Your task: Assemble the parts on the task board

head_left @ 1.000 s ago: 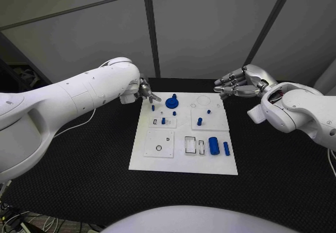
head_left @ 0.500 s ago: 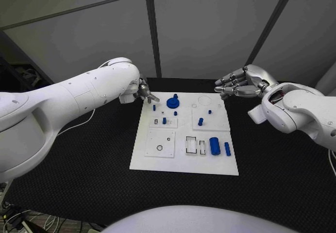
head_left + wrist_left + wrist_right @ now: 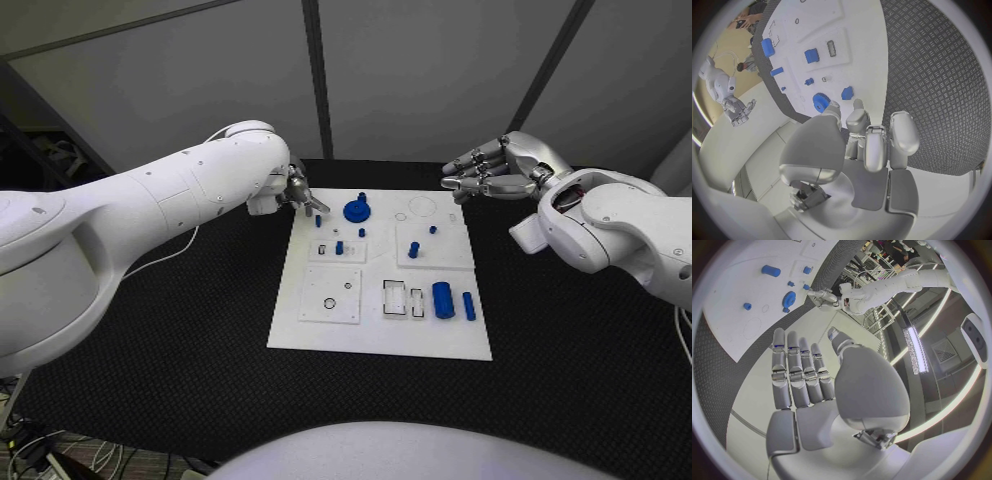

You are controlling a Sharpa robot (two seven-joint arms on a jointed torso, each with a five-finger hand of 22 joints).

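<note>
Task board [image 3: 378, 340], a white rectangular plate, is seen in the middle of the head view on the black table [image 3: 577, 340]. Blue parts are spread over it. A round gear-like part [image 3: 356, 211] with a knob on top is found near the board's upper edge, left of centre. Small pegs [image 3: 339, 247] are seen standing upright below it, and another small peg [image 3: 413, 250] stands to the right of them. In the lower right of the board a thick cylinder [image 3: 443, 299] and a thinner bar [image 3: 469, 306] are laid side by side, both with their long axes pointing toward the board's upper edge. Two rectangular slots [image 3: 392, 298] are seen just left of the cylinder.

The left hand [image 3: 300, 191] is held at the board's upper left corner, just beside the gear-like part; its fingers are curled together, and in the left wrist view [image 3: 870, 140] nothing is seen held in them. The right hand [image 3: 490, 170] is held above the table beyond the board's upper right corner, apart from the board. In the right wrist view its fingers [image 3: 798, 372] are seen stretched out side by side, with nothing gripped.
</note>
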